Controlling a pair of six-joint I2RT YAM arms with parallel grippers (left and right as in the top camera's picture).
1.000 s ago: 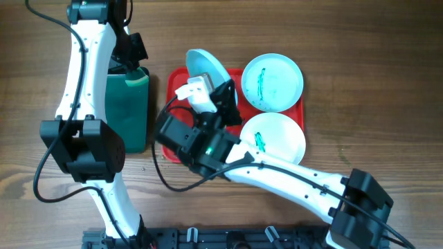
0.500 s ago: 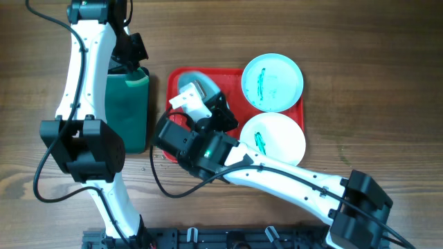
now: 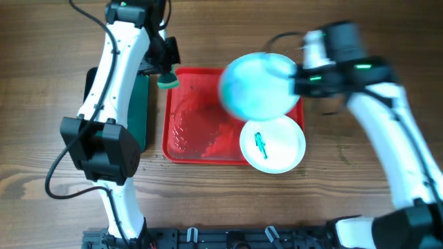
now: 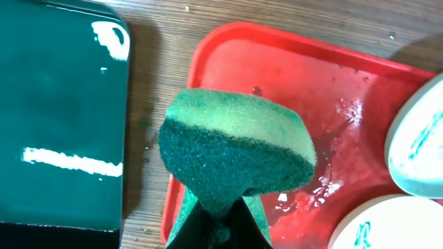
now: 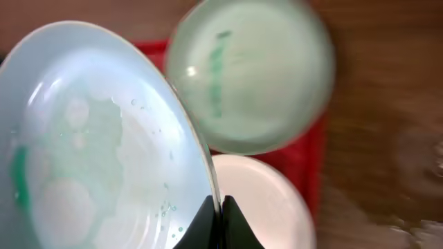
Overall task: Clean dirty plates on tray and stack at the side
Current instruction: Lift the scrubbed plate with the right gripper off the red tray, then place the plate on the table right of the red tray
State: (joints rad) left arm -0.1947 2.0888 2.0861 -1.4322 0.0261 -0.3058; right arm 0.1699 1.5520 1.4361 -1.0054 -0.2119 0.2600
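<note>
Glossy aqua plate (image 5: 104, 152), scrubby green sponge (image 4: 235, 149), wet red tray (image 3: 201, 131)

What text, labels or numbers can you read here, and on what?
None: no words, numbers or logos are readable in any view.
The teal mark on the white plate is a smear, not writing; same for the other white plate.
The aqua plate in the right pincer, the sponge, the red tray and dark green tray are unprinted.

Overhead straight down over table (image 3: 41, 104); 2 wrist cameras close, looking down; all 3 share tray (image 3: 201, 117).
</note>
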